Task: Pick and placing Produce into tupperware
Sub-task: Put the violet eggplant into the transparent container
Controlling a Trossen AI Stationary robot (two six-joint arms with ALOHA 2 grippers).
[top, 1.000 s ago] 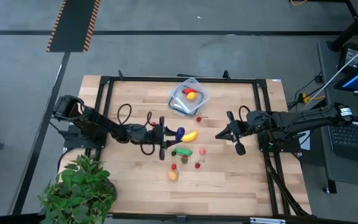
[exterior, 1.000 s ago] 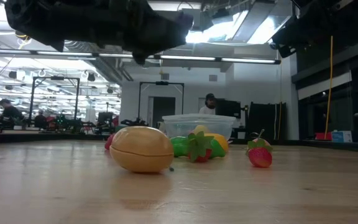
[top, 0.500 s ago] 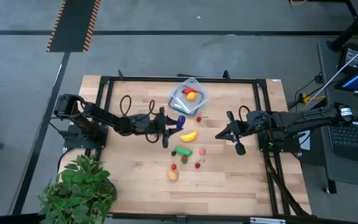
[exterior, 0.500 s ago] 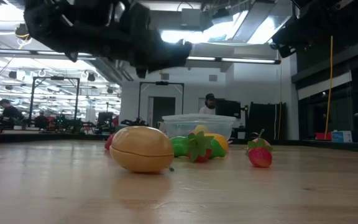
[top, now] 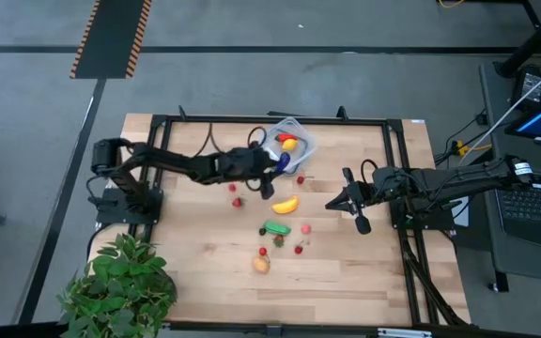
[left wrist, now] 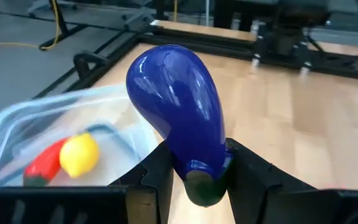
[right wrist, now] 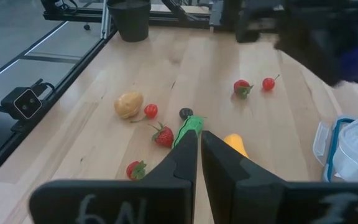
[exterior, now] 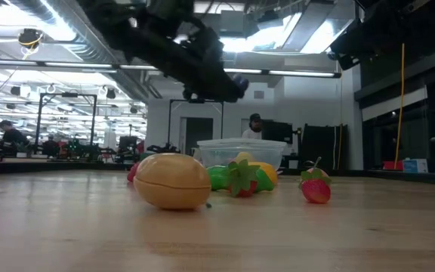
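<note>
My left gripper (top: 269, 175) is shut on a purple eggplant (left wrist: 176, 112), clear of the table, beside the near-left rim of the clear tupperware (top: 289, 143). A red pepper (left wrist: 44, 165) and a lemon (left wrist: 79, 154) lie in the tupperware. On the wood lie a banana (top: 286, 205), a cucumber (top: 276, 227), a tan round piece (top: 262, 265) and several small red berries, such as one (top: 236, 200). My right gripper (top: 346, 202) hangs shut above the table, to the right of the produce. My left gripper pinches the eggplant's narrow stem end (left wrist: 199, 167) between its two fingers (left wrist: 157, 174). They come nearly level, slanting slightly down, from the table's left. The eggplant is lifted clear; its round end juts past the fingertips toward the tupperware.
A black frame (top: 158, 141) runs around the working area. A leafy potted plant (top: 120, 286) stands at the near left corner. Bare wood lies on the near side of the produce. In the low view a person (exterior: 256, 125) shows in the room behind.
My left gripper has swung toward the table's far edge and slightly right, from beside the banana to the tupperware's near-left rim. It has kept hold of the eggplant, which stays clear of the table. My right arm has kept still.
</note>
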